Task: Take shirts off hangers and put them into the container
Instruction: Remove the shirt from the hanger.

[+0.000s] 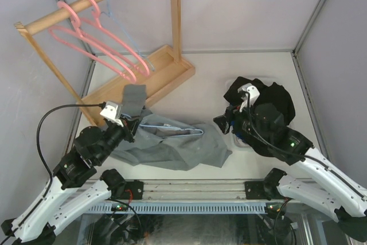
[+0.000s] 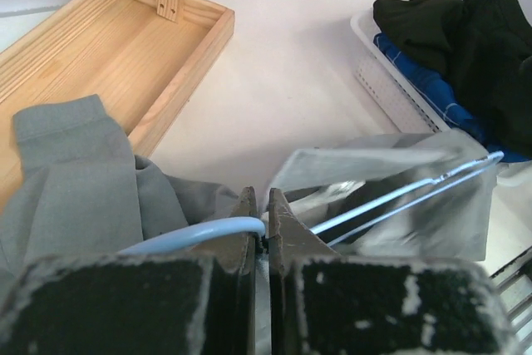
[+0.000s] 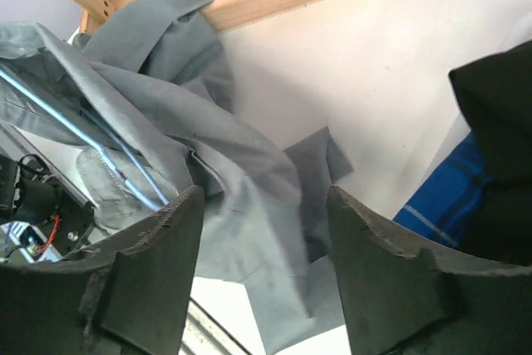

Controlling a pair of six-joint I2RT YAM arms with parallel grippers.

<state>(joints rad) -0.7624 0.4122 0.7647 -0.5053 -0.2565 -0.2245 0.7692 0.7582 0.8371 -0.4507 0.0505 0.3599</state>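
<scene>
White mesh basket [image 2: 378, 68] holds 2 shirts: black shirt [image 2: 465, 31] over blue plaid shirt [image 2: 424, 81]. Grey shirt [image 1: 172, 144] lies on table [image 1: 206, 84], left of basket. Left gripper [image 2: 266, 222] pinched tight on light-blue wire hanger [image 2: 199, 234]; right gripper [image 3: 264, 205] beside basket, jaws apart, empty.

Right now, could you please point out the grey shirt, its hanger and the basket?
grey shirt [image 1: 172, 150], top view, body.
hanger [image 2: 199, 235], left wrist view, hook.
basket [image 2: 389, 85], left wrist view, side wall.

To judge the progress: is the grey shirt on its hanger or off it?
On, at least partly: the light-blue wire hanger runs inside the grey shirt; the left gripper pinches its hook.
</scene>
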